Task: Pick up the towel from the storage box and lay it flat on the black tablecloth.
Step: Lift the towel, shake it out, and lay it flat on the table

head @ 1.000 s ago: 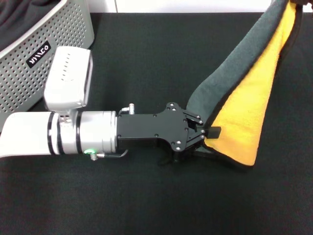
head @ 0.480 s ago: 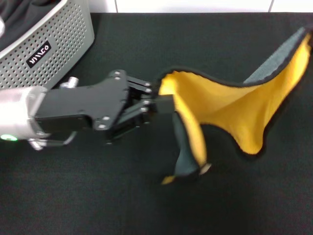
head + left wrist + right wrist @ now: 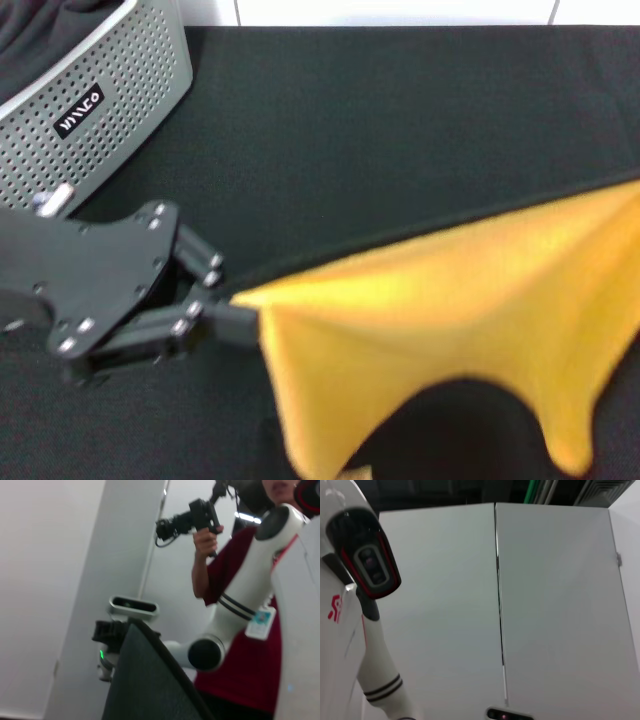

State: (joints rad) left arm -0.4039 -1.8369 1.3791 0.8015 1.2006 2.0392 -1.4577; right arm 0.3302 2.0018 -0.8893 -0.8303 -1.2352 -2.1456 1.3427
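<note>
The towel [image 3: 440, 320] is off the counter and out of the storage box [image 3: 90, 110], held spread in the air above the black tablecloth [image 3: 400, 130]. In the head view its bright yellow-orange face is turned toward the camera, stretched from lower left toward the right edge of the picture, where it runs out of view. A thin black trim line follows its upper edge. The lower edge hangs in two drooping lobes with a dark gap between them. The picture is motion-blurred there, so finer detail of the cloth cannot be made out.

The left tool [image 3: 235, 318] is clamped on the towel's left corner, its black fingers closed together on the cloth. Its black body and linkages lie to the left of that corner, low in the frame and just in front of the storage box. In the left wrist view a grey-teal face of the towel [image 3: 145, 685] with black trim rises in front of the lens.

The right tool is visible in the left wrist view, raised with its fingers closed.

The storage box stands at the far left corner, perforated grey wall and black label [image 3: 79, 111] facing the camera, with dark fabric [image 3: 40, 30] inside. The black tablecloth covers the counter.
</note>
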